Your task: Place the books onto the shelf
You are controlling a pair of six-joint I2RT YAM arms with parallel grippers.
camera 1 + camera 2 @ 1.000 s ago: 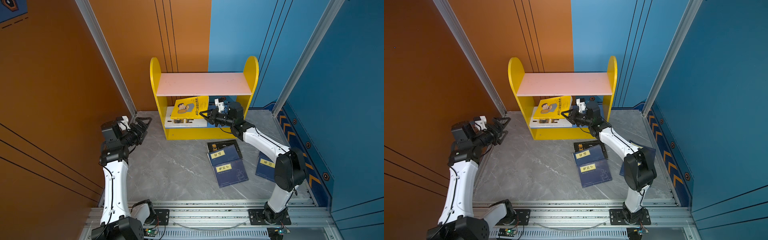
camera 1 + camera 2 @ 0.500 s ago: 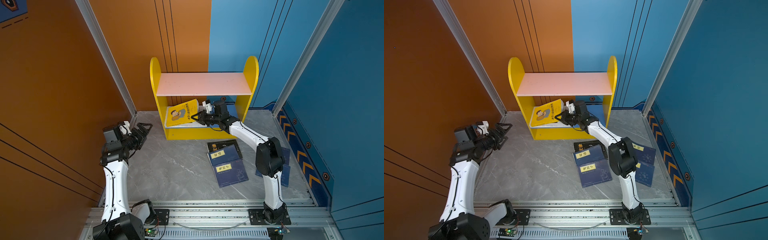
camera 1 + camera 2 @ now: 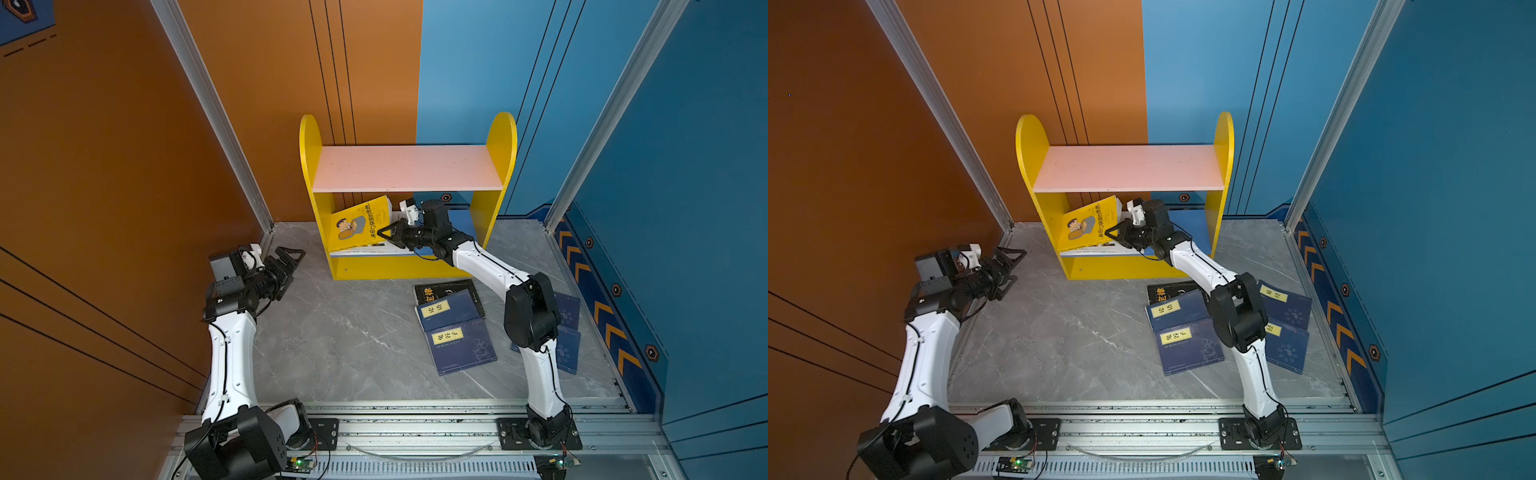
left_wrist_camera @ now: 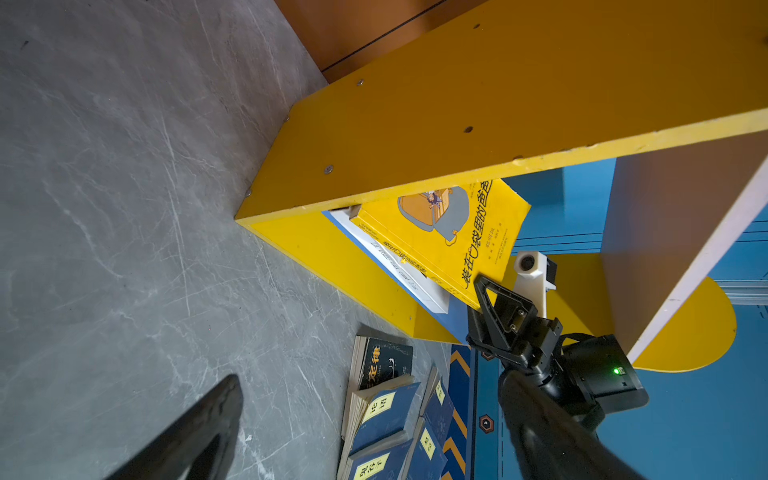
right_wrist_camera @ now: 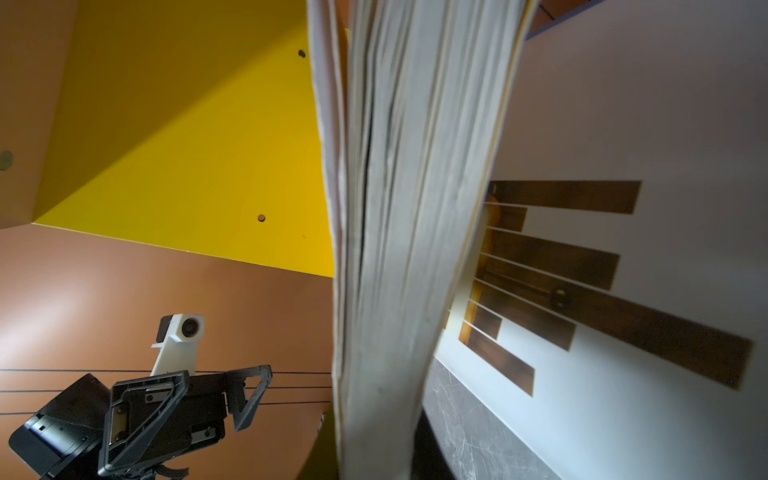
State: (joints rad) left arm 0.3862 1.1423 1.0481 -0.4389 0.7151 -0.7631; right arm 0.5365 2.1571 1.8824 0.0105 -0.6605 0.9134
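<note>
From high up and far back in both top views, looking down at the same whole floor and shelf. From the left wrist, off to one side, looking across at the shelf's end, the yellow book and the right gripper. From the right wrist, right by the shelf and very close to that book's pages, with the left gripper seen beyond.

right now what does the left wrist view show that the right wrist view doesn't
Only the left wrist view shows the unshelved navy books and black book, plus the right gripper shut on the yellow book at its edge. Only the right wrist view shows the dark bars on the white book cover. Both show the yellow book tilted over the white book inside the shelf.
</note>
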